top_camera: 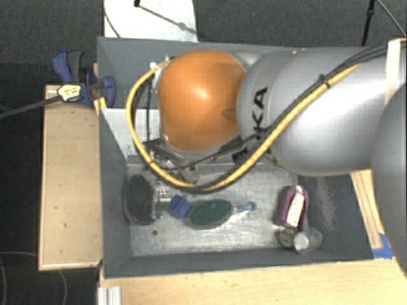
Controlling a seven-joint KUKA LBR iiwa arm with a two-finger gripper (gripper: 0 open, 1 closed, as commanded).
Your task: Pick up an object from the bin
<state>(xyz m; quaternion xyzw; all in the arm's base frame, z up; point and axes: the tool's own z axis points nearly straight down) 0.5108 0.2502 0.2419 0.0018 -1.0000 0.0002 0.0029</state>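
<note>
Over the left of the bin [116,189], arm [331,107] bent down, gripper [164,194] near dark oval object [138,199], state unclear.

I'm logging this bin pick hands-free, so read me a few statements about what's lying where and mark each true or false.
The dark grey oval thing lies at the left end of the bin. True.
The purple and white thing touches that grey oval. False: it lies at the right end, well apart.
A dark green oval thing lies between those two. True.
The arm's orange cover hangs over the right end. False: it is over the left and middle.
A small blue thing lies just left of the green oval. True.
</note>
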